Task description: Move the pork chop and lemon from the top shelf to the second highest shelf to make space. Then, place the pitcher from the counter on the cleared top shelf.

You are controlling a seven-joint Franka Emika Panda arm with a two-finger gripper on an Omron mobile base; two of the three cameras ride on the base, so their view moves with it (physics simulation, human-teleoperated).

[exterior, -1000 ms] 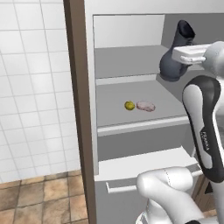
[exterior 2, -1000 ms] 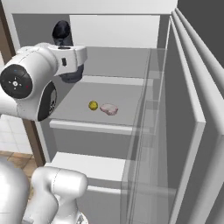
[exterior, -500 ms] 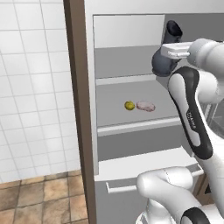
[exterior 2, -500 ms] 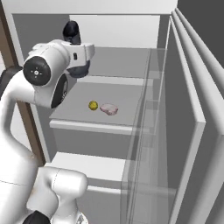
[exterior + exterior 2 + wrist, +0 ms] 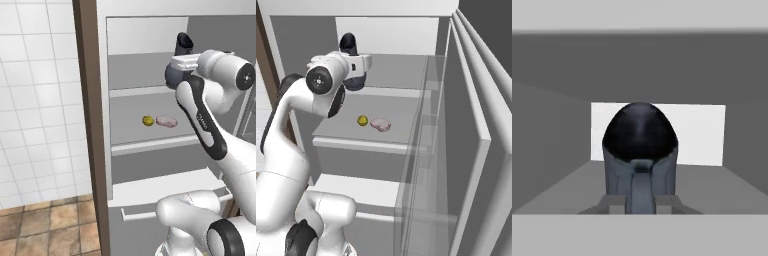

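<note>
White tiles line the wall beside the open fridge, whose pale grey shelves face the robot. On the second highest shelf [image 5: 150,137] the lemon [image 5: 148,120] and the pork chop [image 5: 166,121] lie just beside each other, apart from the arm — so the clearing step looks done. The top shelf [image 5: 391,92] carries nothing but what the arm brings to it.

The hand [image 5: 184,62] is clamped shut on the pitcher [image 5: 179,64], which stands upright at the level of the top shelf; its dark neck rises above the wrist and its belly sits low, right at the shelf's front part. From the hand view the pitcher [image 5: 640,155] sits dead centre, with the shelf floor running back to the white rear panel. Whether its base already touches the shelf I cannot tell.

What seems left — setting it down, letting go, and drawing the arm out.
</note>
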